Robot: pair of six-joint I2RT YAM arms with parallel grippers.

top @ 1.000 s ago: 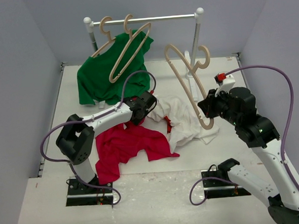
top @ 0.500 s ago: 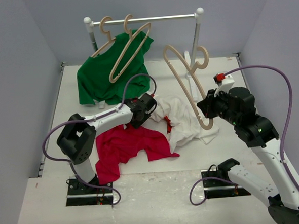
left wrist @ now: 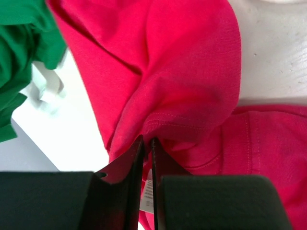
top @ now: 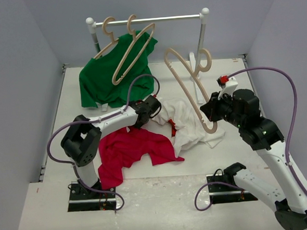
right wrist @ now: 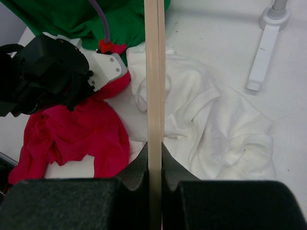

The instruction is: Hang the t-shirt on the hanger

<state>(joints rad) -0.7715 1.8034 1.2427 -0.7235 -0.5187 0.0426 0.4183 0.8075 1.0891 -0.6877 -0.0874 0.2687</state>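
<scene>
Red t-shirt is lying crumpled on the counter, just in front of my left arm, and its upper edge is bunched up at my left pincer. From the wrist, the fingers are squeezed almost together with a stitched fold of red cloth nipped between them. It may be the neckline, since a white label shows just below, but this close I can't be sure.

Over on the right, the wooden hanger is up in the air, tilted, its hook toward the back, above the white t-shirt. My right pincer is clamped tight on the lower end of one arm, and the bar runs straight up between the fingers.

The white shirt lies in a rumpled heap touching the red one's right side. Behind them a green t-shirt hangs from the rail at the back and drapes down to the counter. Two more wooden hangers are hooked on that rail.
</scene>
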